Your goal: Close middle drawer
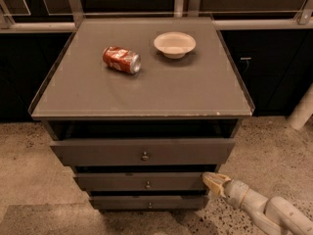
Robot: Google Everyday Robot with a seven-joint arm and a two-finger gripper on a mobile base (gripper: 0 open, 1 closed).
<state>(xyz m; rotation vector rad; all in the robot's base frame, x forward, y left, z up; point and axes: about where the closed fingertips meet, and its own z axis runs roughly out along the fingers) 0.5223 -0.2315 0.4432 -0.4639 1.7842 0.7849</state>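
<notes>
Middle drawer [117,181]: second of three in the cabinet, with a dark grey-brown front and a small round knob [147,184] at centre. There's a dark strip of shadow above its front.
Pincer [210,180]: low on the right, its tan tip right at the right-hand end of the middle drawer's front. I can't confirm contact, but it's together.
Arm [274,214]: pale and jointed, reaching in from the bottom right corner just above the floor [29,146].
Top drawer [98,152]: taller and wider, with a larger knob and a black gap above it under the counter.
Bottom drawer [117,202]: the narrowest front, lowest of the three.
Counter [146,92]: flat grey top with a raised rim.
Soda can [122,59]: red, lying on its side, left of centre.
Bowl [174,44]: pale and upright, near the can on its right.
</notes>
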